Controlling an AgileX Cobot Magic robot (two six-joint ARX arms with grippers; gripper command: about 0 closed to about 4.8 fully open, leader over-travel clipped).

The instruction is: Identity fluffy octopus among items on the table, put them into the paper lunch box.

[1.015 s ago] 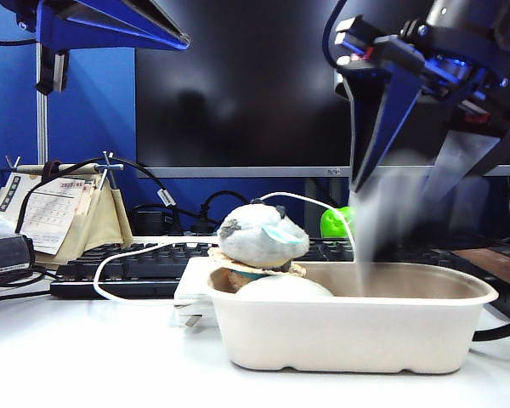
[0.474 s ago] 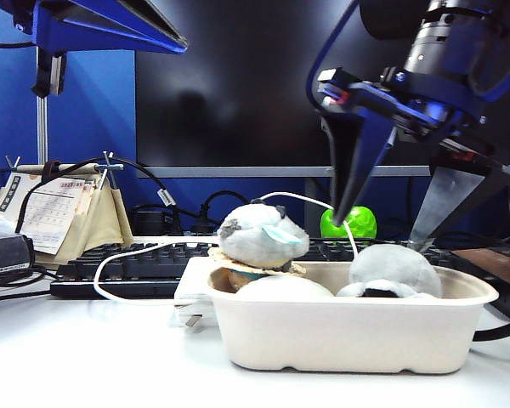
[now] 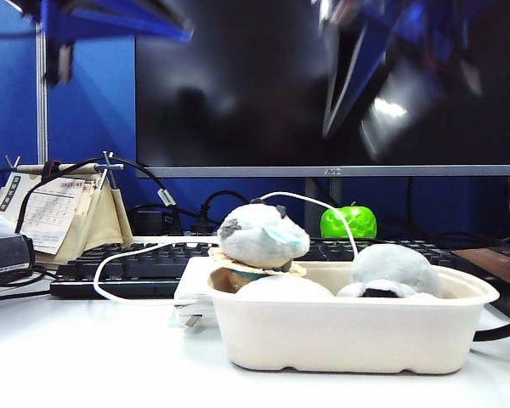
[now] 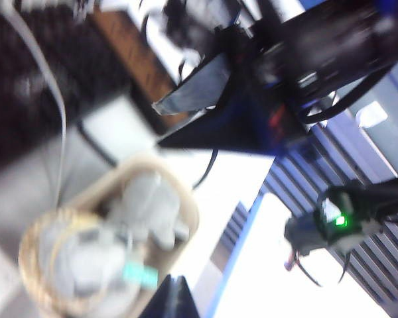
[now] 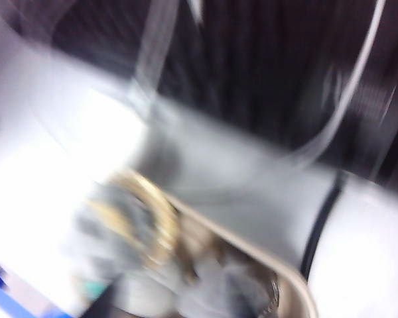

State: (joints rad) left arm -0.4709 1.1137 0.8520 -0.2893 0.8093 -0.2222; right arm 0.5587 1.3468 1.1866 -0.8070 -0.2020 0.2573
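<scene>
The fluffy octopus (image 3: 393,269) lies at the paper lunch box's (image 3: 348,331) right end. The right gripper (image 3: 357,93) blurs above with jaws apart, empty; the left gripper is closed and empty.

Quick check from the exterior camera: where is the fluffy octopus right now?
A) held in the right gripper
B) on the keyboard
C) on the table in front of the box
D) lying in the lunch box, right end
D: the octopus sits inside the lunch box at its right end, with the blurred right gripper high above it, holding nothing.
</scene>
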